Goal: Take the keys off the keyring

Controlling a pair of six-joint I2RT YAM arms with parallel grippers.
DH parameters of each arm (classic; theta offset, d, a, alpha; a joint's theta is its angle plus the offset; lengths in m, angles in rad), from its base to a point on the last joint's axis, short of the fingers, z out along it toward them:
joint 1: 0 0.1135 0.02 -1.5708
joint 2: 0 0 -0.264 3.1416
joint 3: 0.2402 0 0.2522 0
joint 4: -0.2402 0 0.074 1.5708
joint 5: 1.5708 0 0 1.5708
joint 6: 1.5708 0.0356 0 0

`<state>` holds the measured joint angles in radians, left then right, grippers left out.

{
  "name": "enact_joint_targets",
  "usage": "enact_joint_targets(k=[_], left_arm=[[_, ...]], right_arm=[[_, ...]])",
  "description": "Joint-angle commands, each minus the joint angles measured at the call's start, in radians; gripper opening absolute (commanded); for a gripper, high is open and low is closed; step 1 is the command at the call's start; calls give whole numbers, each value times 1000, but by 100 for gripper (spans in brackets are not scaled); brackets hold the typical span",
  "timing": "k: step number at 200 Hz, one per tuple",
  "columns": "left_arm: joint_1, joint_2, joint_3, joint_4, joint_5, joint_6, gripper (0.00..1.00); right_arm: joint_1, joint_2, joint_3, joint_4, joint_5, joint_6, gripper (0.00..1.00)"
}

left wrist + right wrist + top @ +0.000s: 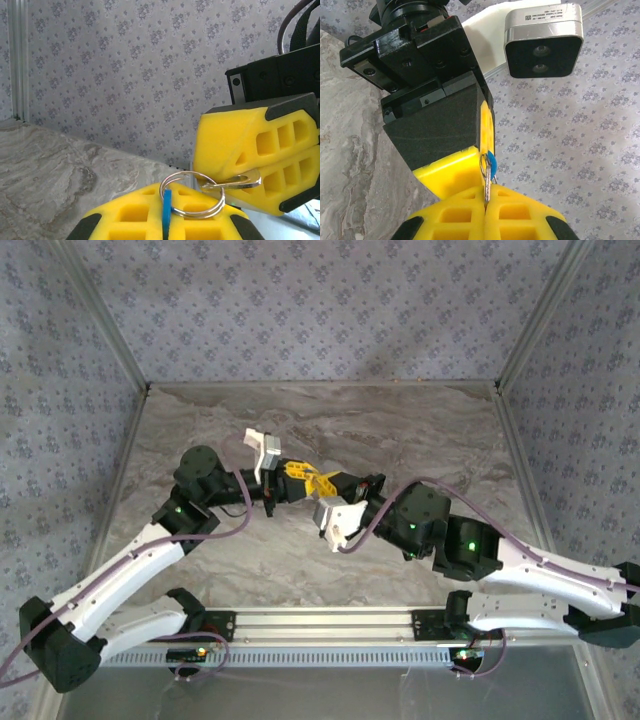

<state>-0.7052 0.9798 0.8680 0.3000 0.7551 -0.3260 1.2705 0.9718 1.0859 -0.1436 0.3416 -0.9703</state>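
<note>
Left gripper [166, 201], marbled table [50, 170] (walls [125, 75] perhaps papered)

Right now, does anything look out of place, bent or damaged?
Nothing stands out. The left gripper pinches the blue piece, the right gripper pinches a silvery key, and the ring between them looks whole.

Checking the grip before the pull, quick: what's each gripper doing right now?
Left gripper: jaws closed on the blue piece.
Right gripper: jaws closed on the silver key.
</note>
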Motion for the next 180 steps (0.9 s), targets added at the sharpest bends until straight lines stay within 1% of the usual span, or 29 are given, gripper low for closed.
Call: enact_joint_targets(k=[1,43,113,125,162,180], left_arm=[[-21,-3,84,68,-97,6,0],[-39,-4,100,34,-80,26,0],[-53,-8,128,-30,-32,66,0],[-55,-5,134,-32,-16,69,0],[-60,-19,137,-60,-20,94,0],[-60,-26,134,-61,-19,100,0]], right_arm=[[62,97,-35,-202,-242,-56,0],[59,130,-24,-213,-256,-77,0],[54,175,6,-293,-244,-127,0],[52,186,15,-309,-260,-132,0],[38,206,30,-337,-283,-148,0],[29,209,35,-328,-313,-148,0]])
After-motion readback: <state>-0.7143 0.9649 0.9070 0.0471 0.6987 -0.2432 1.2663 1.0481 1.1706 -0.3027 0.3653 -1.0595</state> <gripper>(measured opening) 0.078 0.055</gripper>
